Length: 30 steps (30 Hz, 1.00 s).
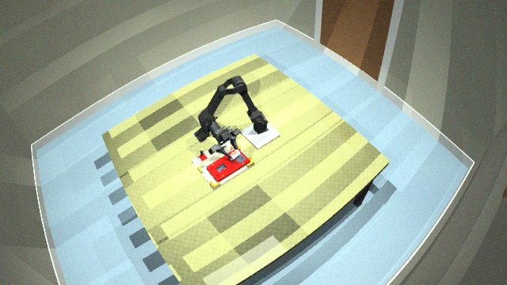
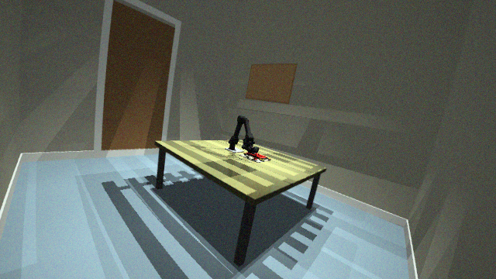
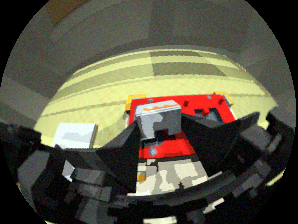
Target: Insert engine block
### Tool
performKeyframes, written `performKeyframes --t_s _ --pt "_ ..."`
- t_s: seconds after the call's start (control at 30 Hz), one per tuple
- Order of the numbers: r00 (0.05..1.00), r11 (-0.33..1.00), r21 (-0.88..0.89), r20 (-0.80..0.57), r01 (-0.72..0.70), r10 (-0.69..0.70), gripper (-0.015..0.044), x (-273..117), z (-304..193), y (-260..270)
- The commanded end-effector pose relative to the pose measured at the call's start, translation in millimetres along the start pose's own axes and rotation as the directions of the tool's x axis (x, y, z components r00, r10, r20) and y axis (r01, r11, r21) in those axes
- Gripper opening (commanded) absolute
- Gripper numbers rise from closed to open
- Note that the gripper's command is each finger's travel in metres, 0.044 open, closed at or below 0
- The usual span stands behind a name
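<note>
The car body is a flat red plate with grey openings. The engine block is light grey with orange marks on top. My gripper is shut on the engine block, one finger on each side of it. The block is over the opening at the robot-base end of the body, and its top stands above the red surface. The block hides most of that opening, so the rib and the block's depth cannot be told. A dark notch shows low on the block's near side in the wrist view.
The body lies on a white base with yellow corner pieces. A small red piece with a black part is beside it. The arm's white mounting plate is close by on the table.
</note>
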<state>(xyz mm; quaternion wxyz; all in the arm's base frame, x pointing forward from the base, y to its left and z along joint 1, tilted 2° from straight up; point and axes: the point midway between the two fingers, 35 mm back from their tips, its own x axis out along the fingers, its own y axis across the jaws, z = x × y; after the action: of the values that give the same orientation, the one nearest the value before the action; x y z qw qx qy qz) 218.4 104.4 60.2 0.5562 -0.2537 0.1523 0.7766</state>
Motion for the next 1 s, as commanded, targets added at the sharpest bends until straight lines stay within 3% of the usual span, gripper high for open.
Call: performKeyframes --t_s 0.0,0.57,0.97 --pt "1.000 1.000 -0.003 -0.004 -0.005 0.005 0.0000 1 -2 0" --pt "1.000 1.000 0.000 0.000 0.000 0.000 0.0440 0 0 0" --pt "1.000 1.000 -0.003 -0.006 -0.005 0.005 0.0440 -33 8 0"
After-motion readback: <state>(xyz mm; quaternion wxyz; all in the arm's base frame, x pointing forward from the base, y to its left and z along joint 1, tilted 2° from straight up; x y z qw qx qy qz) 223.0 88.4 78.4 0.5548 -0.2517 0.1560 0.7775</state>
